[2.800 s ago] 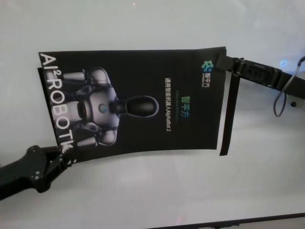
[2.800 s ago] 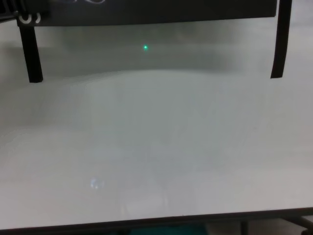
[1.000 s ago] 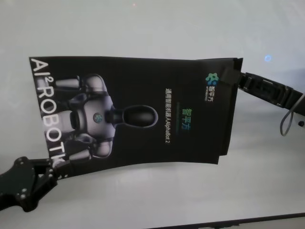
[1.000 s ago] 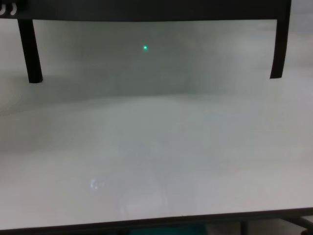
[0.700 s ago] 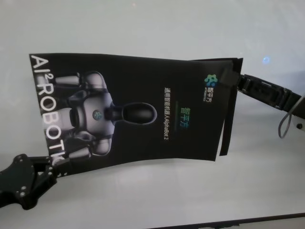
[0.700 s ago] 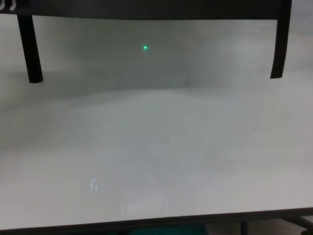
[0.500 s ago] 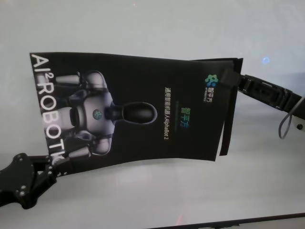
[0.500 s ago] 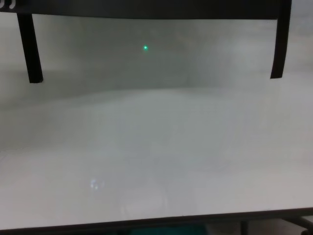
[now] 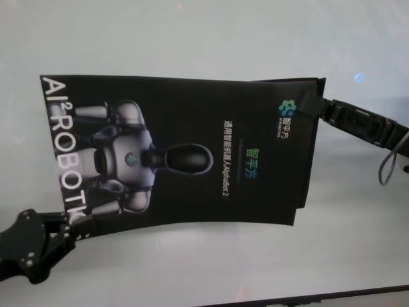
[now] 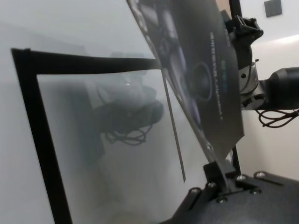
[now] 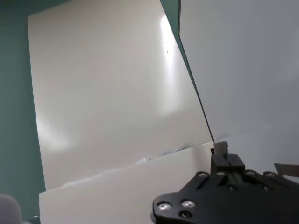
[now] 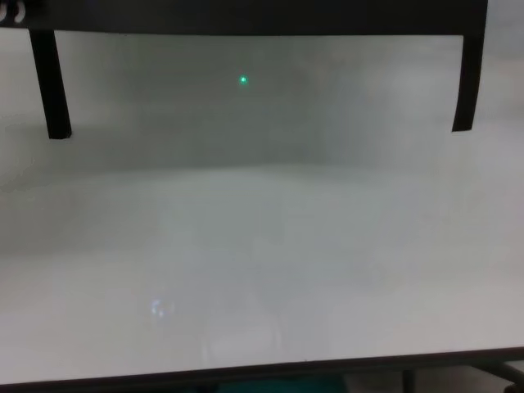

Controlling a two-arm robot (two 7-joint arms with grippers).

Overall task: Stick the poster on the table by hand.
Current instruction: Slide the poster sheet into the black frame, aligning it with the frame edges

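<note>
The poster [image 9: 185, 150], a black sheet with a grey-white robot picture and white letters, hangs flat in the air above the white table [image 9: 204, 268]. My left gripper [image 9: 78, 222] is shut on its near left corner. My right gripper [image 9: 312, 102] is shut on its far right corner. The left wrist view shows the poster [image 10: 201, 70] slanting up from the left gripper [image 10: 216, 169]. In the right wrist view the right gripper [image 11: 219, 150] pinches the sheet's thin edge. The chest view shows only the poster's near edge [image 12: 246, 16] as a black band over the table [image 12: 262, 270].
Two narrow black strips of tape on the table run out from under the poster's near edge, one at the left [image 12: 49, 82] and one at the right [image 12: 465, 82]. The table's dark front edge [image 12: 262, 370] runs along the bottom. A grey cable [image 9: 390, 160] loops off the right arm.
Both grippers have carried the poster higher since the earliest frames. In the last half second it has levelled a little, and it has moved over the still strip on the table at its right side.
</note>
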